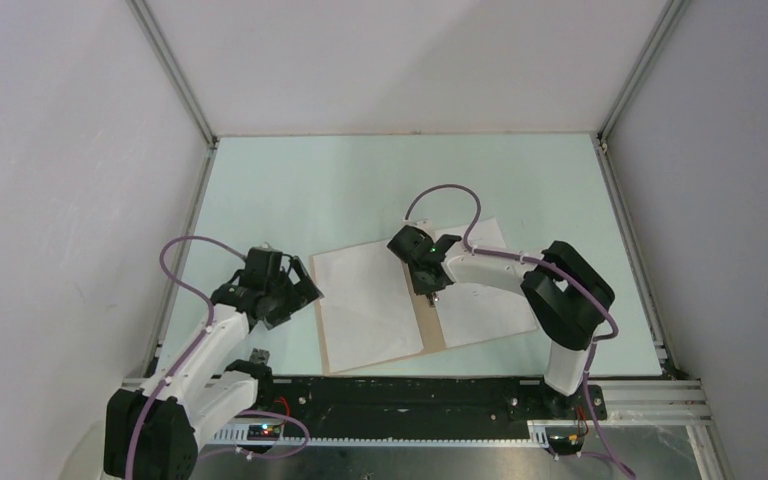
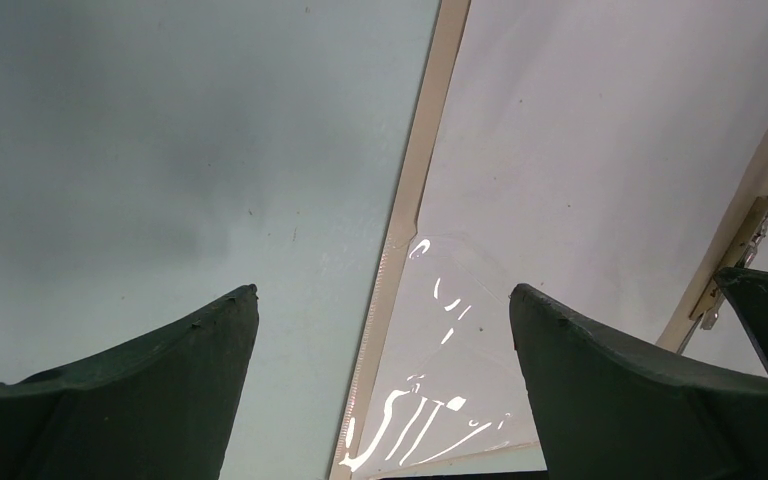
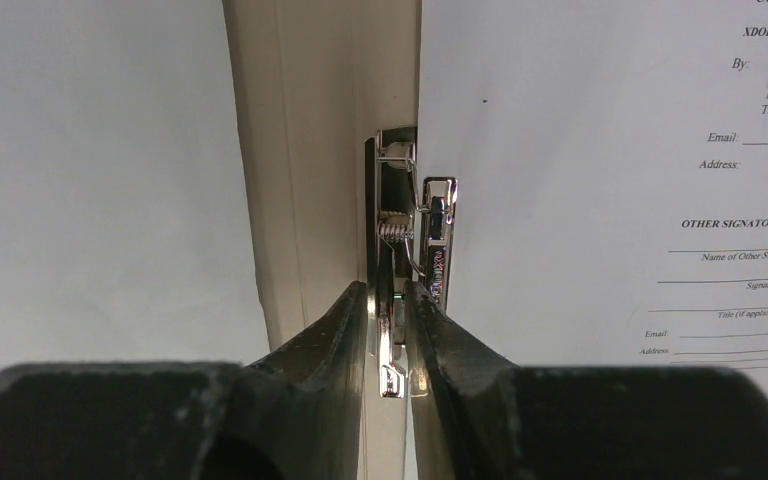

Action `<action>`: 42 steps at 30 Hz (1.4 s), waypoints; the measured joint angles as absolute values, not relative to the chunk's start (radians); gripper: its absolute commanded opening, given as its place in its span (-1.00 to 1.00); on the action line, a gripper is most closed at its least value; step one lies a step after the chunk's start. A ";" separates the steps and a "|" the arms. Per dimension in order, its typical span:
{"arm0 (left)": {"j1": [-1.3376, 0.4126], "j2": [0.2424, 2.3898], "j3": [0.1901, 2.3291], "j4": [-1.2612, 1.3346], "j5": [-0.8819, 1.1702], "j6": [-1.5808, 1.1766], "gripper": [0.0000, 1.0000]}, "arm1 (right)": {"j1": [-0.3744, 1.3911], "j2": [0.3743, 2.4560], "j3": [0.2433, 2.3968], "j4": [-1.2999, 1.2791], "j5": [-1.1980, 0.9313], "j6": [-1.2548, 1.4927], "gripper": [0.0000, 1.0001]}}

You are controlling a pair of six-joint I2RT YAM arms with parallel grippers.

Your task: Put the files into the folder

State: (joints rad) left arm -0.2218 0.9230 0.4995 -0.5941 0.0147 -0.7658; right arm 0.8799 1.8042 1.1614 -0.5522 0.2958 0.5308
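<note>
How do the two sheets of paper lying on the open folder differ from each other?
The blank sheet has no marks at all; the printed sheet carries small black text with signature and address lines. The printed sheet's inner edge meets the metal clip at the spine, while the blank sheet stops short of it, leaving a strip of tan folder bare between. Both are white and lie flat on the folder.

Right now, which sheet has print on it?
The sheet at the clip carries black print lines; the clip sits on its edge. The other sheet, across the tan spine, is blank.
</note>
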 measured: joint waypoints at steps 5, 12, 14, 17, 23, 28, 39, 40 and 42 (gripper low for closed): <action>-0.222 0.924 0.500 -0.594 0.015 -0.766 0.99 | 0.895 1.826 1.176 -0.570 0.334 0.535 -0.58; -0.222 0.929 0.500 -0.594 0.015 -0.766 0.99 | 0.902 1.843 1.193 -0.583 0.355 0.540 -0.80; -0.222 0.929 0.500 -0.594 0.015 -0.766 0.99 | 0.905 1.848 1.199 -0.588 0.362 0.542 -0.81; -0.222 0.929 0.500 -0.594 0.014 -0.767 0.99 | 0.909 1.863 1.217 -0.608 0.374 0.542 -0.72; -0.222 0.929 0.500 -0.594 0.014 -0.767 0.99 | 0.920 1.871 1.225 -0.618 0.399 0.548 -1.00; -0.222 0.929 0.500 -0.594 0.014 -0.768 0.99 | 0.920 1.875 1.230 -0.624 0.402 0.550 -1.00; -0.222 0.929 0.500 -0.592 0.015 -0.768 0.99 | 0.846 1.811 1.231 -0.628 0.297 0.545 -1.00; -0.222 0.929 0.500 -0.590 0.017 -0.769 0.99 | 0.839 1.798 1.231 -0.630 0.290 0.545 -1.00; -0.222 0.929 0.500 -0.585 0.024 -0.769 0.99 | 0.828 1.771 1.231 -0.632 0.279 0.545 -1.00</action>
